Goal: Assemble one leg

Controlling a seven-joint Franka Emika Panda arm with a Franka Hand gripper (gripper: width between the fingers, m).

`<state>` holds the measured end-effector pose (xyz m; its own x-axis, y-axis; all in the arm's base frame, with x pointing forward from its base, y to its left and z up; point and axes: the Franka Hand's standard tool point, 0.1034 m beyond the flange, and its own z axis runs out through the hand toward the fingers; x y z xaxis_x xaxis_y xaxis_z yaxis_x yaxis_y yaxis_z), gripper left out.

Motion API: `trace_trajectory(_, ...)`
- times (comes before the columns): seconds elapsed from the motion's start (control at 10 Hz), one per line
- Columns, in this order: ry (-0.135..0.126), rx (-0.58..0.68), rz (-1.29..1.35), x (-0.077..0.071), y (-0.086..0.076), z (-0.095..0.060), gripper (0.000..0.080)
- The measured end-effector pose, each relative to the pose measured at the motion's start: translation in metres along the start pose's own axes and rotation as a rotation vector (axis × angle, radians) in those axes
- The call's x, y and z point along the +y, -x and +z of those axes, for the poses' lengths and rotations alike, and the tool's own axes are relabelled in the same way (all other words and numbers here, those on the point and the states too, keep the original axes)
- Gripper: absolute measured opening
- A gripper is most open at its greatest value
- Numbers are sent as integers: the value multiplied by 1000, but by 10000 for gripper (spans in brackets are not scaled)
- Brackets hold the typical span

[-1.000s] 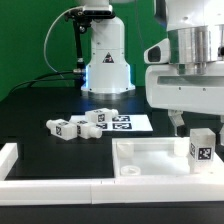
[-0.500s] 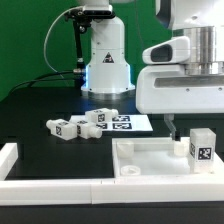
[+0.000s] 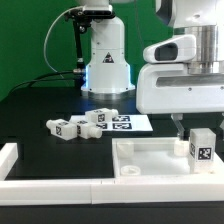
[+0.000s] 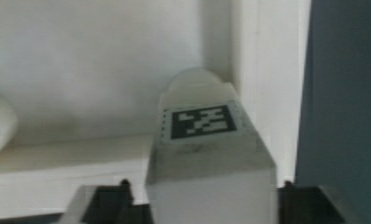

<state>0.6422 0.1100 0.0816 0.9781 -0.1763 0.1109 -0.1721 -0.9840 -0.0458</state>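
One leg (image 3: 201, 147), a stubby white post with a black-and-white tag, stands upright in the corner of the white rimmed panel (image 3: 150, 153) at the exterior view's right. My gripper (image 3: 192, 127) hangs just above it, with one dark finger (image 3: 178, 125) showing beside the leg's top. In the wrist view the leg (image 4: 203, 125) lies between my two fingertips (image 4: 111, 203), which stand apart on either side of it. The gripper (image 4: 203, 205) looks open and holds nothing.
Three loose legs (image 3: 76, 127) lie on the black table by the marker board (image 3: 127, 123). The robot base (image 3: 105, 60) stands at the back. A white rail (image 3: 10, 158) borders the front and the exterior view's left.
My gripper has turned above the standing leg. The leg, the panel and the loose legs have not moved.
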Motion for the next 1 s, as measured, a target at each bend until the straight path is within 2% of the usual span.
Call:
trace_trajectory(0.3,0,0,211,1,0,0,284)
trace_trajectory(0.6,13,6,747,4,1,0,284)
trace_trajectory(0.8,-6,-20,1120,3,2,0,284)
trace_trajectory(1.0,-17,-31,1333,2,2,0,285)
